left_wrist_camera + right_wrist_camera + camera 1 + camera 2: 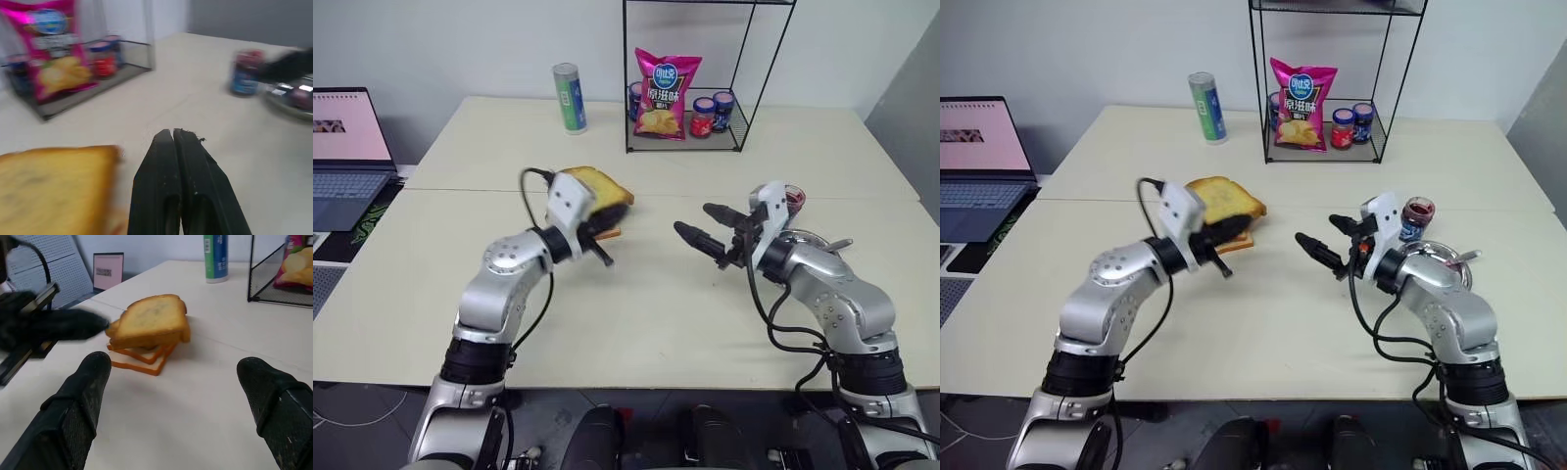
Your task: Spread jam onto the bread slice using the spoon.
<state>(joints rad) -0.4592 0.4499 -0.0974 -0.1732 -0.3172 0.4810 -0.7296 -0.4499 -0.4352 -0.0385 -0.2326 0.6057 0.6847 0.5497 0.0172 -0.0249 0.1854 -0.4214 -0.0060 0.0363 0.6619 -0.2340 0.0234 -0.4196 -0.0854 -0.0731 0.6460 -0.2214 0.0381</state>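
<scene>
Atop orange-crusted toast pile [142,363], thick golden brown-crusted bread slice [151,318] is tilting; nudge may topple it. L gripper [173,133] is pinching shut, empty; R gripper [694,218] gaping.

1. A table [1253,323] carries everything; a laptop [979,166] sits off its left edge.
2. A wire rack [1332,83] stands at the table's back, right of centre; a chip bag [1301,103] and three small jars [1351,125] stand in it.
3. A can [1206,108] stands just left of the rack.
4. A pile of toast slices [1234,240] lies left of centre, with the bread slice [1224,201] above it, tilted.
5. The left gripper [1219,257] is just in front of the pile.
6. The right gripper [1327,240] faces it from the right, well apart.
7. A steel dish [1435,259] lies near the right edge, a jar [1417,217] just behind it.
</scene>
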